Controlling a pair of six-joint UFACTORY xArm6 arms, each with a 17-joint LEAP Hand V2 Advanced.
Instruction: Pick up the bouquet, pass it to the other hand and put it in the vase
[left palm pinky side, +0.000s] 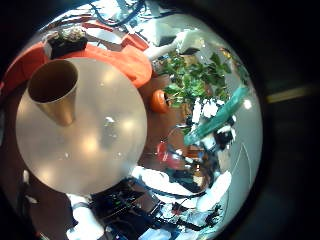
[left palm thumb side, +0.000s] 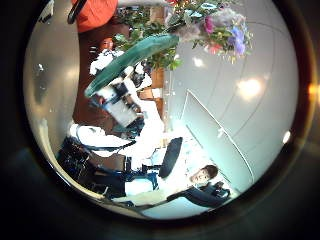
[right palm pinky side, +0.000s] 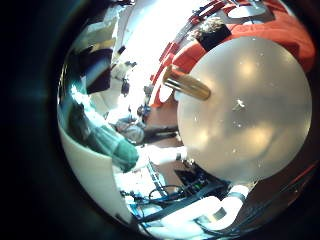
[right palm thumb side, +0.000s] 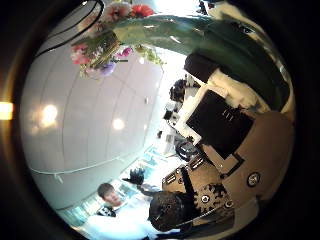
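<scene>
Only the right hand at the bouquet stem: the handover step, judged before the pass.

Left little-finger view: the vase stands empty on the round table. Left thumb view: the bouquet, its teal wrap slanting past a hand clamped on it. Right little-finger view: vase lies below. Right thumb view: right hand beside the wrap; its grip I cannot tell. Next calls for one secure grasp before release. No readable writing.

Round pale table, lit ceiling lamps
</scene>
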